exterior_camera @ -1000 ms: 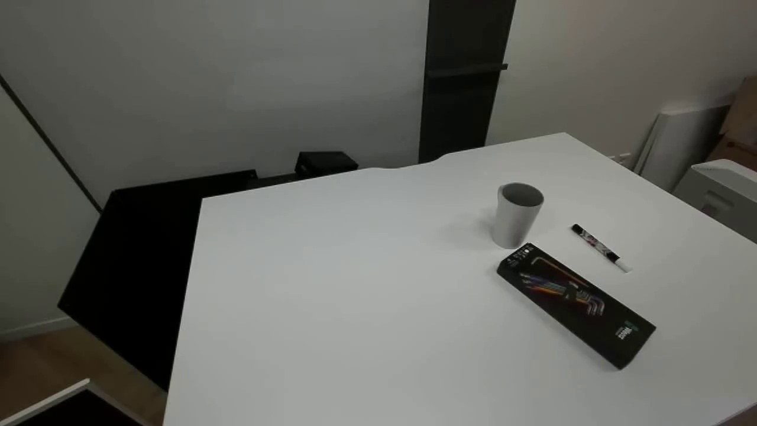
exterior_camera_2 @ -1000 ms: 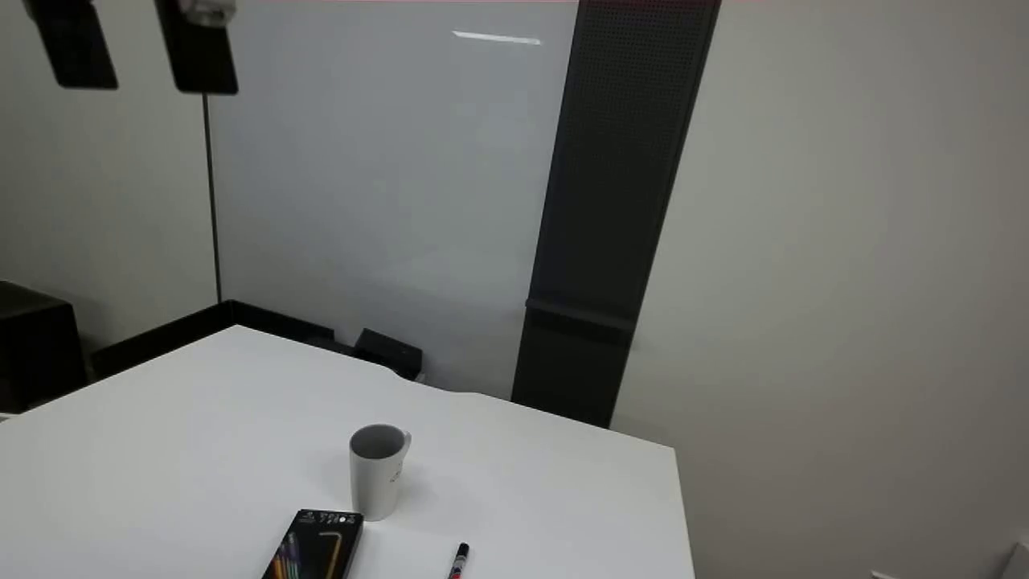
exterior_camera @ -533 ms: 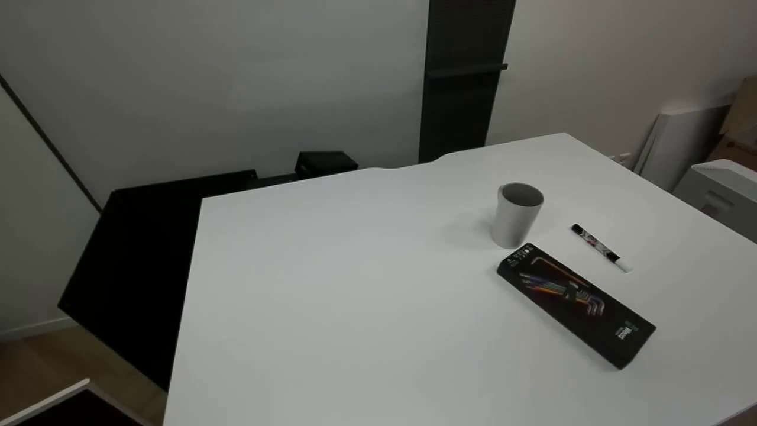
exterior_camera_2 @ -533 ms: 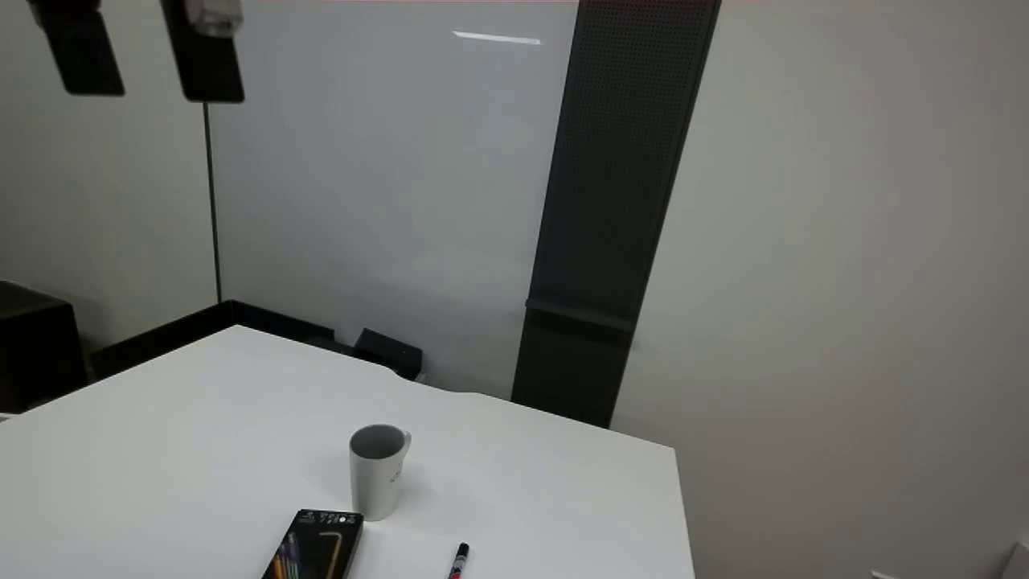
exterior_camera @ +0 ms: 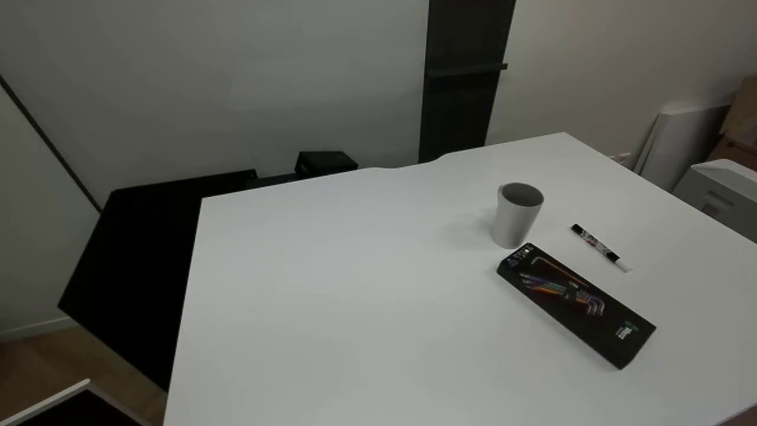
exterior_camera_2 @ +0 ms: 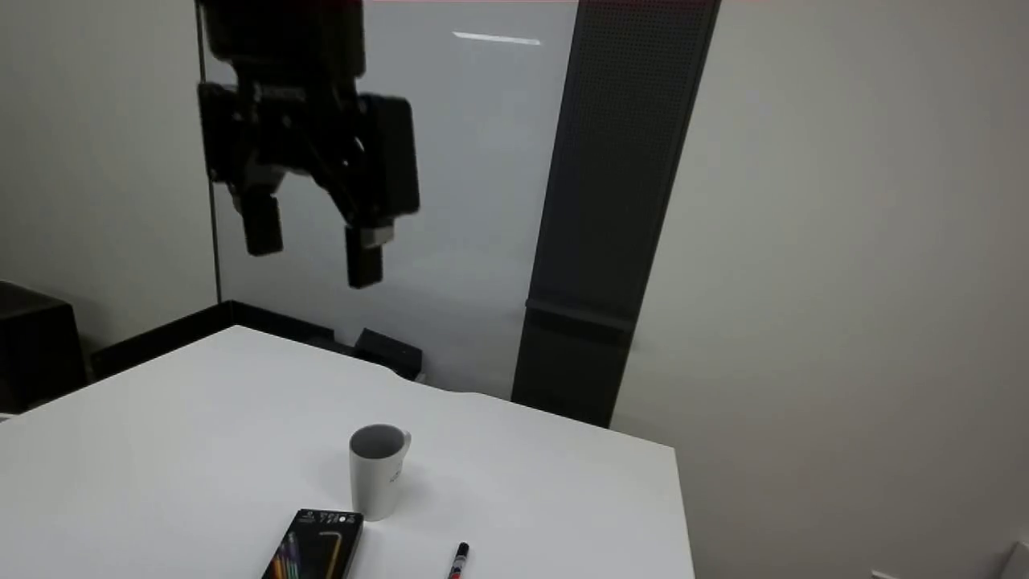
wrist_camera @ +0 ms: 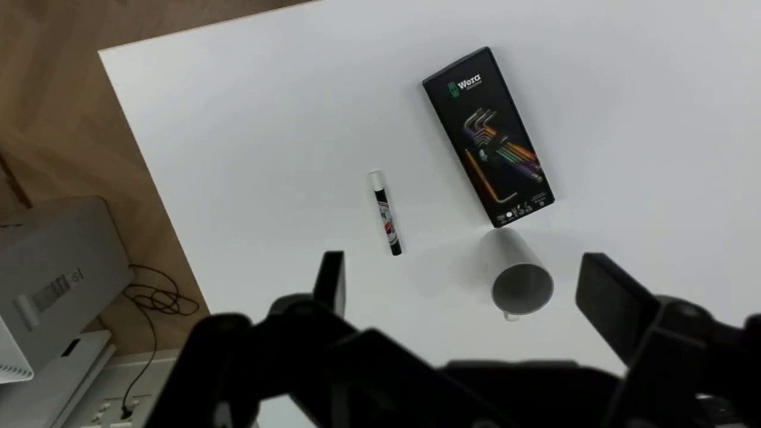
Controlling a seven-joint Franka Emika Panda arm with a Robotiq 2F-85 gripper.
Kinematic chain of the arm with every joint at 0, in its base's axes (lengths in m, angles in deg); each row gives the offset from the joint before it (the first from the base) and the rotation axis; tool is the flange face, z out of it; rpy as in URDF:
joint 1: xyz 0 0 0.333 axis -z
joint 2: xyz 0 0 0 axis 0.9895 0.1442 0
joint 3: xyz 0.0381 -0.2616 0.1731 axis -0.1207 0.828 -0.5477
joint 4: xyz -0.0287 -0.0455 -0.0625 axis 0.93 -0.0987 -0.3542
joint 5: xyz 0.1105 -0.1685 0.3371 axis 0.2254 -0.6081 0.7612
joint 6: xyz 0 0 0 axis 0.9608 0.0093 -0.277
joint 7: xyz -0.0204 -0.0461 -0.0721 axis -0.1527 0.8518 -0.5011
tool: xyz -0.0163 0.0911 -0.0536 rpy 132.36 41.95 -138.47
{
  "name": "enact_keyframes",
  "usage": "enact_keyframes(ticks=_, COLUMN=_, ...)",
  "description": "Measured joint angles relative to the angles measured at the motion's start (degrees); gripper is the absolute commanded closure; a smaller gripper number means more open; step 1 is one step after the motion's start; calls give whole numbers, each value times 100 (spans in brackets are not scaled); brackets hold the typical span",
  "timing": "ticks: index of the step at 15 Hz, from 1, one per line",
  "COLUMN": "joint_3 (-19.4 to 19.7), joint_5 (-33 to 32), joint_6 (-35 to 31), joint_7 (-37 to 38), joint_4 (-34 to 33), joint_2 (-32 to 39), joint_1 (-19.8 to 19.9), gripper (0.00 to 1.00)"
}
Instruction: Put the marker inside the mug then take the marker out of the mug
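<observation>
In an exterior view we see a dark gripper (exterior_camera_2: 314,259) hanging above a white table (exterior_camera_2: 201,450), its two fingers spread well apart. The marker (wrist_camera: 386,214), black with a printed barrel and a whitish end, lies flat on the table, outside the light-grey mug (wrist_camera: 512,261), which stands upright nearby. In the wrist view we look down past the parted fingers, the mug's mouth framed in the gap, the marker's black end nearer to the mug than its white one. Just beside the mug lies a flat black Wera box (wrist_camera: 489,138) printed with coloured hex keys; whether the two touch, we cannot tell. The marker lies apart from both. In both exterior views we face a dark panel (exterior_camera_2: 619,209) that runs up the pale wall (exterior_camera_2: 820,241) behind the table. Beyond the table's edge, the wrist view also gives us a wood-toned floor (wrist_camera: 65,89), a pale appliance (wrist_camera: 59,261) and a tangled dark cable (wrist_camera: 148,303) that runs to white sockets (wrist_camera: 98,410)
</observation>
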Motion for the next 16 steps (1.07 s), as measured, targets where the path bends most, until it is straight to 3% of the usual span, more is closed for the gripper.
enact_keyframes(ticks=6, joint_3=113, joint_5=2, joint_6=-756, joint_7=0, joint_4=-798, joint_2=2215, joint_1=15, gripper=0)
enact_keyframes(ticks=12, joint_3=116, joint_5=177, joint_6=-864, joint_7=-194, joint_4=-2229, joint_2=4488, joint_1=89, gripper=0)
enact_keyframes(ticks=16, joint_3=19, joint_5=421, joint_6=-1370, joint_7=-657, joint_4=-3173, joint_2=5846, joint_1=242, gripper=0)
